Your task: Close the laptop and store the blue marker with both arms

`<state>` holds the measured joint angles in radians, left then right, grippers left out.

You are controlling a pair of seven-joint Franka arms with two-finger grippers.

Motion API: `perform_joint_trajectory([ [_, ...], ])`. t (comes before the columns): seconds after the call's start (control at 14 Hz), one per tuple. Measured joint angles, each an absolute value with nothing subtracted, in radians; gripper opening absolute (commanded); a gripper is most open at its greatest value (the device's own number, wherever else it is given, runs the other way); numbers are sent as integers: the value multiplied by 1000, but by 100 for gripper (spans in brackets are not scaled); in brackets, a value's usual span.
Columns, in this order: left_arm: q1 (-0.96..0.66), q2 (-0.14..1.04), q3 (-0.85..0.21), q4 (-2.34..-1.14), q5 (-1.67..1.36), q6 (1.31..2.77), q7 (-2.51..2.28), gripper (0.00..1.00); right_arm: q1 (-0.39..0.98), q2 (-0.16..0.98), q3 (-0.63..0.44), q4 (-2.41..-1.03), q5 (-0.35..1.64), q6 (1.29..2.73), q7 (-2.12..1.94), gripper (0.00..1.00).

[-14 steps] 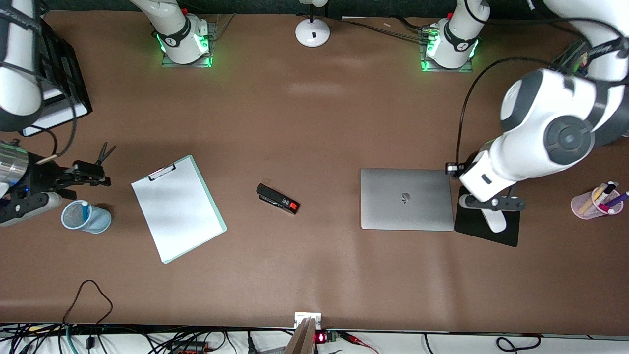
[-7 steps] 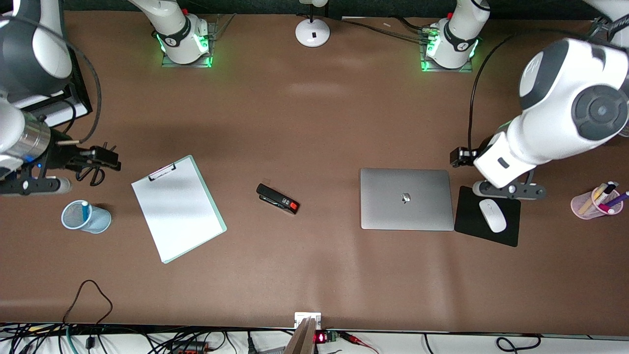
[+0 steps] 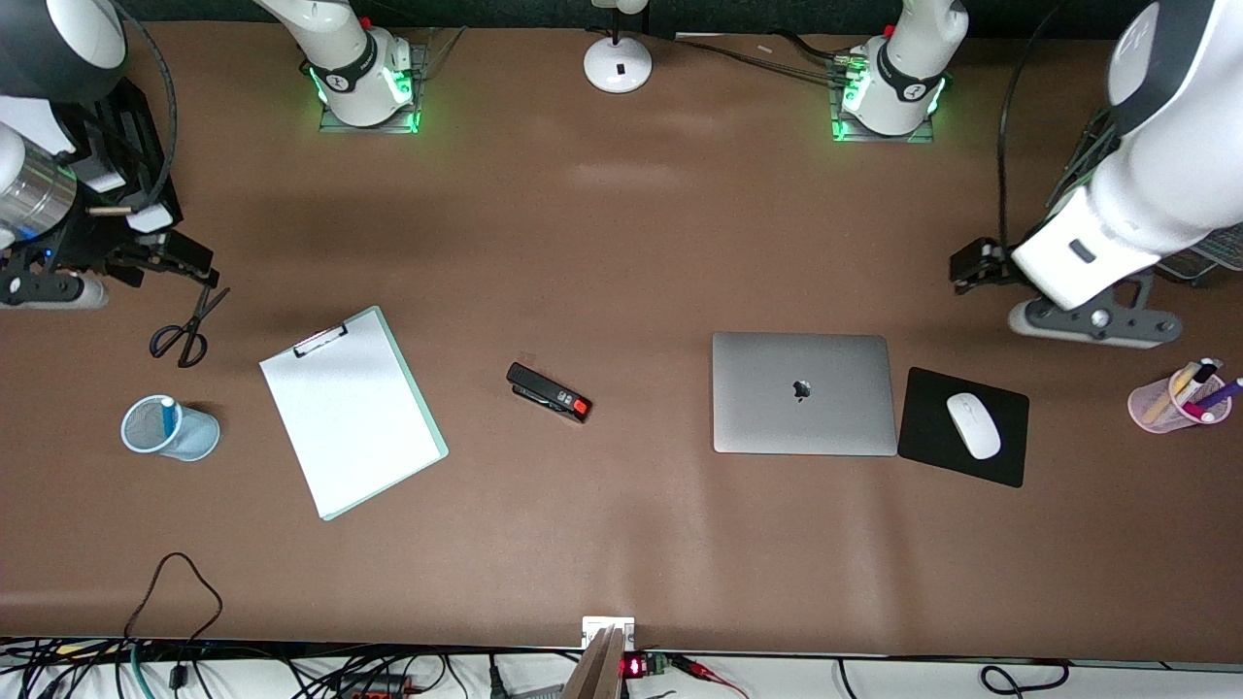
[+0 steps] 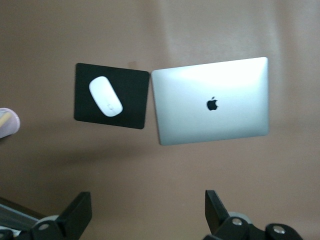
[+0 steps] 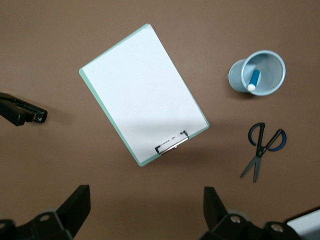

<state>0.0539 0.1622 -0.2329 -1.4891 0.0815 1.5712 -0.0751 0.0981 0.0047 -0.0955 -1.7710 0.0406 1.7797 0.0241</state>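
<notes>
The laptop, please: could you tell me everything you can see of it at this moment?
The laptop is silver-grey, metallic-looking, with rounded corners and a dark apple logo in the middle of its lid. It is shut, lying flat on the brown table, lid up. Beside it, toward the left arm's end, lies the black mouse pad, with its nearest corner right at the laptop's edge; whether they touch cannot be told. Neither gripper touches the laptop.
</notes>
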Motion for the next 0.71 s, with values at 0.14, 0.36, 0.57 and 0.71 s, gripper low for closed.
perform_joint_trajectory([
  [0.14, 48, 83, -189, -1614, 81, 1700, -66, 100, 98, -16, -95, -1781, 41, 1777, 24, 100],
  [0.36, 45, -1, -158, -1732, 81, 1768, -53, 100, 96, -51, -95, -1772, 27, 1767, 24, 100],
  [0.57, 34, -17, -156, -1753, 81, 1743, -53, 100, 94, -68, -96, -1749, -15, 1752, 24, 100],
  [0.71, 33, -16, -156, -1753, 81, 1730, -53, 100, 93, -68, -100, -1743, -19, 1749, 24, 100],
])
